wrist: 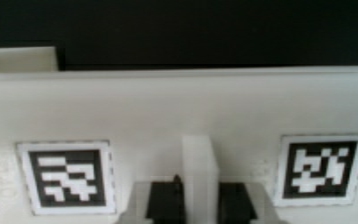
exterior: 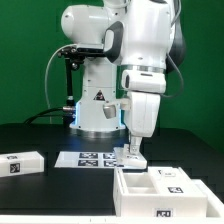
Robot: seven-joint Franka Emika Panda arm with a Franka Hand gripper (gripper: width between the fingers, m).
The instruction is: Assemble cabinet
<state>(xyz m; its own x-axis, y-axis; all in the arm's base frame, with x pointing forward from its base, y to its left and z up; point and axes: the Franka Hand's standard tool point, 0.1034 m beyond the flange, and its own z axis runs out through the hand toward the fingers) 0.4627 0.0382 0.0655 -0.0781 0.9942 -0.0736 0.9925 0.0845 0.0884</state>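
cabinet (wrist: pixel 176 100) (tagged panel) directly under gripper (wrist: pixel 197 195), rib between fingers

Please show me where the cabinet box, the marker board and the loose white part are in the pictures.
cabinet box (exterior: pixel 133 198): exterior view, on its front wall.
marker board (exterior: pixel 88 158): exterior view, on its tagged top face.
loose white part (exterior: pixel 25 158): exterior view, on its top face, at that view's left.

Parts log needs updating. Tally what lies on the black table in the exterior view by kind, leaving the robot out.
Open white cabinet box: 1
Loose white tagged part: 1
Marker board: 1
Total: 3
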